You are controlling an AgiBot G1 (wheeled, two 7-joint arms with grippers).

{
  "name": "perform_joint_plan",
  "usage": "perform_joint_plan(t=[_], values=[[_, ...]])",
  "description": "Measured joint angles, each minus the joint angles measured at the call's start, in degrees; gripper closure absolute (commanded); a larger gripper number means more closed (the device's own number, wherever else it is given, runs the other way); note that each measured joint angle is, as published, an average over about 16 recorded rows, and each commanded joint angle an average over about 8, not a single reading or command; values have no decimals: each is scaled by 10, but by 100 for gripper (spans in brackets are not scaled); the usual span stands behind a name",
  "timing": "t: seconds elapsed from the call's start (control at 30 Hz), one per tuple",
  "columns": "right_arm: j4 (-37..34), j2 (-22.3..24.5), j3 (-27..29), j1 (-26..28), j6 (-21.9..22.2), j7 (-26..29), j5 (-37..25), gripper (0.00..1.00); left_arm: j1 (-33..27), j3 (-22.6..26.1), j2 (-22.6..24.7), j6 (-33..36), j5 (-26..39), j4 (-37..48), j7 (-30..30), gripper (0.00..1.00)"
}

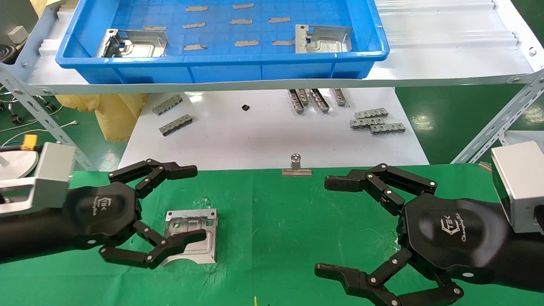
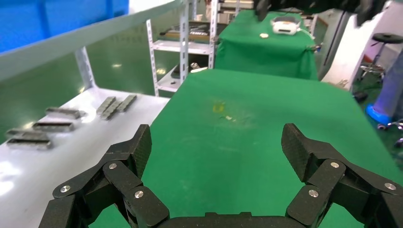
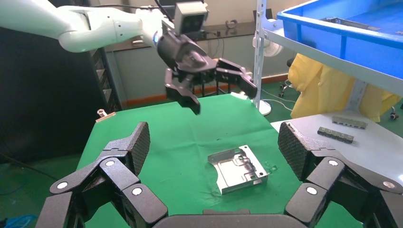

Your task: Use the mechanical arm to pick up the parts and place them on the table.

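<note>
Green cloth covers our worktop (image 1: 272,238), and one silver plate (image 1: 191,236) lies flat on it. Our left hand (image 1: 182,204) hangs above that plate with fingers spread, not touching it. Our right hand (image 1: 331,225) hovers well apart over the cloth, fingers also spread. Two more plates (image 1: 134,42) (image 1: 323,38) sit in the blue bin (image 1: 221,63) on the shelf.
</note>
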Motion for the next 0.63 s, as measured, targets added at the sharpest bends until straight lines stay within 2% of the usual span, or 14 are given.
perform_joint_plan(t=[0.4, 0.63], values=[[0, 0, 0, 0, 0, 0, 0, 0, 54, -57, -39, -12, -31, -140, -89, 0], [0, 0, 0, 0, 0, 0, 0, 0, 69, -73, -50, -15, -39, -179, -114, 0]])
